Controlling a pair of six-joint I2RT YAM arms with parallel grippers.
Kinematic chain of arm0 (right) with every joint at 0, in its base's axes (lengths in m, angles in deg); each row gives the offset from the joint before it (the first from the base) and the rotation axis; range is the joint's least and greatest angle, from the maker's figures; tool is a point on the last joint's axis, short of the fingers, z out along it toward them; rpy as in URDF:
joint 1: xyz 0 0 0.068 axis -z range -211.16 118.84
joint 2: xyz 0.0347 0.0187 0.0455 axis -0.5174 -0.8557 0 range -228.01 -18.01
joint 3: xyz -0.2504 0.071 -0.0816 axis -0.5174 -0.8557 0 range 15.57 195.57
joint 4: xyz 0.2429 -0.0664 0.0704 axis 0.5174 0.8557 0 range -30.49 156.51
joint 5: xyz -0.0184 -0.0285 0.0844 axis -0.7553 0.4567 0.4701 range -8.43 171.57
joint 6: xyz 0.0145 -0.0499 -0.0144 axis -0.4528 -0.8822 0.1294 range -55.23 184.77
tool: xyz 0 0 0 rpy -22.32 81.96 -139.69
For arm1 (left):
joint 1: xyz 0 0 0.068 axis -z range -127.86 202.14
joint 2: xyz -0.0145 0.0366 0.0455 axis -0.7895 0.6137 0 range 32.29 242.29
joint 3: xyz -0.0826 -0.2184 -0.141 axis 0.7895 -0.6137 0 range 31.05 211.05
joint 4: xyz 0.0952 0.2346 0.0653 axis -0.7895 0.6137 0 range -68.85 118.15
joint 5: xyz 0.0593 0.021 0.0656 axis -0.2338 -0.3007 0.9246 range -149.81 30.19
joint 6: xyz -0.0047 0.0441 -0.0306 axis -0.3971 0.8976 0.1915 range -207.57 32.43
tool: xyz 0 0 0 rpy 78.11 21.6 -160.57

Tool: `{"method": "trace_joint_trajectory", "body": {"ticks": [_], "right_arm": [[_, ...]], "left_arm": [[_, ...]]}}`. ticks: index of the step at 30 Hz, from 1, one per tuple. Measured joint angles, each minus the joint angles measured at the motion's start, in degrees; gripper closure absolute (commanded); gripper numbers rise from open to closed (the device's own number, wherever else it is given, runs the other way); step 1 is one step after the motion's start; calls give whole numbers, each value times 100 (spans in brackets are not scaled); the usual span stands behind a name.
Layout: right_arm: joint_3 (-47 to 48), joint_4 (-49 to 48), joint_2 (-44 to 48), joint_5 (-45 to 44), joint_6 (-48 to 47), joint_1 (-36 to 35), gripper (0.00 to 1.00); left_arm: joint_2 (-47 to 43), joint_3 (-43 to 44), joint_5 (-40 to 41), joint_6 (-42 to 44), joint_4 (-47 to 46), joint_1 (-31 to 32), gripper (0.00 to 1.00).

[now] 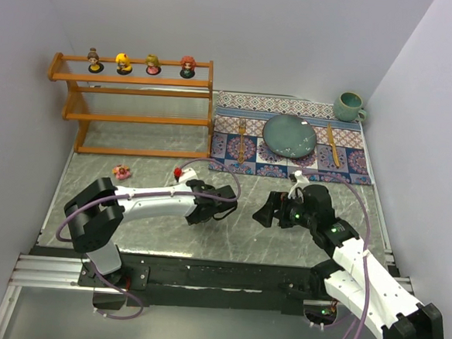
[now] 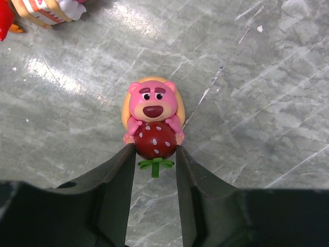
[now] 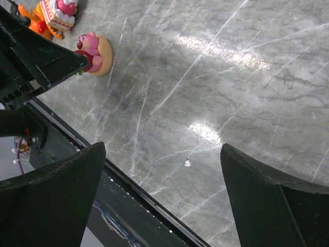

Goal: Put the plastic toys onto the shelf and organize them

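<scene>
Because the pink bear (image 2: 151, 116) rests on the table (image 2: 257, 77) well in front of the shelf (image 1: 129, 118), on the arms' side of it, we have only its round strawberry (image 2: 155, 140) between the tips of the left gripper (image 2: 154, 150), which is narrowed onto it and touches each side. We judge this hold shallow: the smooth fruit may squirt out, or the bear may twist when lifted toward the shelf. Our right gripper (image 3: 162, 148) gapes wide and empty, equally far from the shelf.
</scene>
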Motion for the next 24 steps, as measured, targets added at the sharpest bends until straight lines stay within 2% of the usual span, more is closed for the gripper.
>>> {"method": "trace_joint_trajectory", "body": {"ticks": [6, 12, 18, 20, 24], "right_arm": [[-2, -2, -4, -24, 0, 0, 0], [-2, -2, -4, -103, 2, 0, 0], [-2, -4, -9, -188, 7, 0, 0], [-2, -13, -28, -232, 11, 0, 0], [0, -22, -157, -291, 31, 0, 0]], "left_arm": [[-31, -20, 17, -74, -4, 13, 82], [-184, -72, 192, 31, 72, 13, 94], [-673, -63, 610, 597, 144, -42, 96], [-916, -57, 721, 938, 98, -114, 99], [-1340, -57, 802, 1602, -179, -323, 99]]}}
